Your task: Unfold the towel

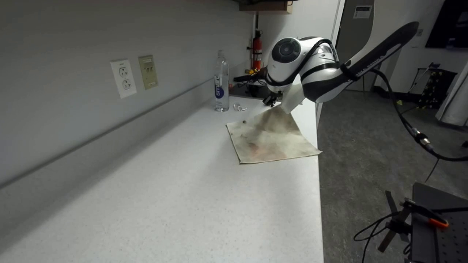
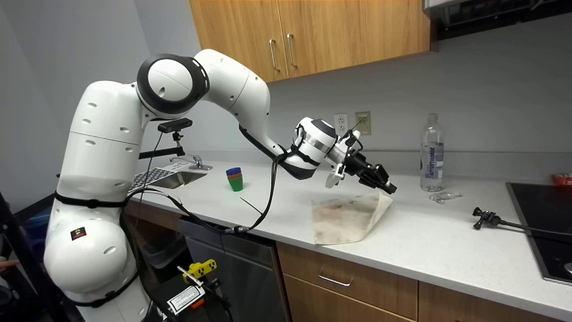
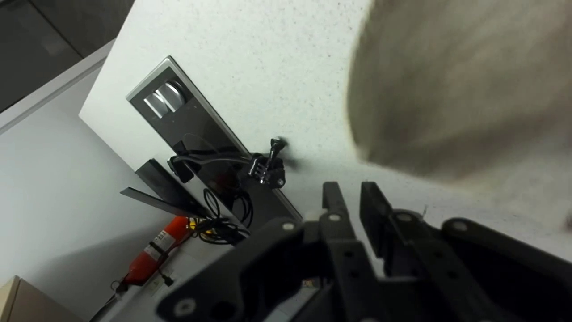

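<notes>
The towel, beige with dark and reddish stains, lies on the counter in both exterior views [image 1: 272,140] [image 2: 342,221]. One side of it curves up off the counter close to my gripper. In the wrist view the towel [image 3: 460,89] fills the upper right, its raised edge blurred. My gripper [image 3: 349,185] is partly open, with a narrow gap and nothing visible between its fingertips. The towel's edge is to the right of and above the fingers there. In an exterior view the gripper's tips [image 2: 389,188] are just above the towel's raised corner; whether they touch cannot be told.
A water bottle [image 1: 221,86] stands by the wall, with a small clear object [image 1: 239,107] beside it. A black clamp mount [image 2: 487,218] lies near the dark cooktop [image 2: 549,223]. Stacked cups [image 2: 234,179] stand near the sink [image 2: 178,180]. The counter's front edge [image 1: 319,190] runs beside the towel.
</notes>
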Controlling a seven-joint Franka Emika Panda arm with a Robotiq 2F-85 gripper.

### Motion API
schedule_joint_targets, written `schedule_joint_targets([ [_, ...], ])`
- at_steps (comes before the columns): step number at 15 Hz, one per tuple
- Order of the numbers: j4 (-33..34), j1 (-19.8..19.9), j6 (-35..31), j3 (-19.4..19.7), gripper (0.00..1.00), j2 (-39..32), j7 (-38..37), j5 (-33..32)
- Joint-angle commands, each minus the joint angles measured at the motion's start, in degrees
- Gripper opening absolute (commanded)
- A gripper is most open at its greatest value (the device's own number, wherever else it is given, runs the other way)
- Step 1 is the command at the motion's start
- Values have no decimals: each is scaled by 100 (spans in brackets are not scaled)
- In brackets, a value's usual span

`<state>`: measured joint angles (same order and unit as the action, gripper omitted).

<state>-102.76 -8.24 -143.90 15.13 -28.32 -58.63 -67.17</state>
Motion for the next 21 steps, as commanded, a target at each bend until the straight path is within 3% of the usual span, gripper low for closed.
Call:
schedule_joint_targets([
  [1,200,283,260,-272,50,-103,-79,-167],
  [8,-119,471,268,-558,99,282,280,27],
  [11,-538,628,247,-853,100,781,936,560],
  [16,-1389,924,146,-1352,100,1832,2863,2509],
  [21,-1998,795,305,-1388,100,2886,4512,4368],
])
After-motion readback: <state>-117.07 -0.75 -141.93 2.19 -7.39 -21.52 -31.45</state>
